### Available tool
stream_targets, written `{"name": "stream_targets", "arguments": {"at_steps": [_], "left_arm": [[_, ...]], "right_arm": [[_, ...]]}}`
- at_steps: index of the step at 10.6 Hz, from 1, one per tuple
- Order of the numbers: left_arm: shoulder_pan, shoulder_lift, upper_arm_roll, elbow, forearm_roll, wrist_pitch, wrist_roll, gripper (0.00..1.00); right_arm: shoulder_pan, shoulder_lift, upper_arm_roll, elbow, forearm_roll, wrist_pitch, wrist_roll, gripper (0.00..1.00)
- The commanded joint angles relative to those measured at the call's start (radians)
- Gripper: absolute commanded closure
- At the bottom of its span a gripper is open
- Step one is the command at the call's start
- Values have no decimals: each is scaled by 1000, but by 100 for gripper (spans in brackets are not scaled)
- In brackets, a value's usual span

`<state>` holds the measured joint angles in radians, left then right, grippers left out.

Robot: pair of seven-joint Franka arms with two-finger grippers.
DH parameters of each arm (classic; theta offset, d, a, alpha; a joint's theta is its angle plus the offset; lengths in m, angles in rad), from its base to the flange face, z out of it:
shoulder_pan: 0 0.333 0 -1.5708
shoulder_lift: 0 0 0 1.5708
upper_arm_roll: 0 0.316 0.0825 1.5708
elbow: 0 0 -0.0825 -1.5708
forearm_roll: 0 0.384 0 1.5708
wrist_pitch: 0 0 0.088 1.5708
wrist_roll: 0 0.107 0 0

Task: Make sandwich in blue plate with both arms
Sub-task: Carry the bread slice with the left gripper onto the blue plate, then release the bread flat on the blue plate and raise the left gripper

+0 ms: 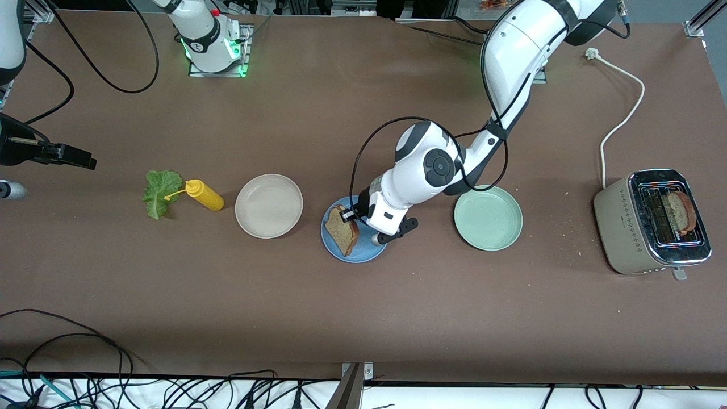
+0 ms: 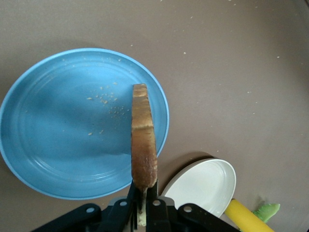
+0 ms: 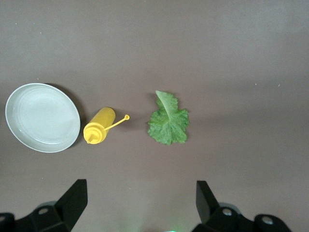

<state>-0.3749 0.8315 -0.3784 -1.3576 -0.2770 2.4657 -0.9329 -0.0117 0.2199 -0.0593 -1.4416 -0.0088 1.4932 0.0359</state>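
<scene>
My left gripper [image 1: 353,217] is shut on one brown toast slice [image 1: 343,230] and holds it on edge over the blue plate [image 1: 355,253]. In the left wrist view the slice [image 2: 143,140] stands between the fingers of the left gripper [image 2: 144,189], above the blue plate [image 2: 63,145], which holds only crumbs. A green lettuce leaf [image 1: 158,193] lies on the table toward the right arm's end. My right gripper [image 1: 79,159] waits in the air at that end, open and empty [image 3: 140,195], with the lettuce [image 3: 168,121] below it. A second toast slice [image 1: 681,210] sits in the toaster.
A yellow squeeze bottle [image 1: 204,195] lies beside the lettuce. A beige plate [image 1: 268,224] stands between the bottle and the blue plate. A pale green plate [image 1: 488,227] stands beside the blue plate toward the left arm's end. The toaster [image 1: 625,227] and its white cord [image 1: 622,122] are at that end.
</scene>
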Motion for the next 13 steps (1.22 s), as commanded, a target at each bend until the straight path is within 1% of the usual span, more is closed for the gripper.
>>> {"name": "stream_targets", "arguments": {"at_steps": [1, 2, 3, 4, 5, 6, 9, 11, 13], "left_arm": [[25, 1, 1, 6, 16, -74, 11, 91], [34, 1, 1, 6, 16, -100, 11, 89], [40, 1, 1, 6, 16, -126, 9, 75], [53, 1, 1, 5, 16, -134, 5, 48], [53, 1, 1, 5, 18, -157, 3, 10], [53, 1, 3, 5, 18, -187, 3, 0], [73, -6, 7, 14, 21, -336, 5, 0], [76, -14, 12, 22, 56, -411, 5, 0], [115, -63, 27, 25, 68, -465, 5, 0]], "right_arm": [[-5, 29, 1, 18, 15, -10, -8, 0], [-4, 32, 1, 20, 15, -10, 1, 0], [-4, 32, 3, 20, 15, -8, 4, 0], [-4, 32, 3, 20, 16, -5, 4, 0], [-5, 33, 3, 20, 16, -5, 3, 0], [-5, 33, 3, 20, 16, -5, 2, 0], [-5, 33, 1, 20, 16, -5, 6, 0], [-5, 33, 1, 18, 15, -5, 4, 0], [-5, 33, 1, 20, 16, -5, 4, 0]]}}
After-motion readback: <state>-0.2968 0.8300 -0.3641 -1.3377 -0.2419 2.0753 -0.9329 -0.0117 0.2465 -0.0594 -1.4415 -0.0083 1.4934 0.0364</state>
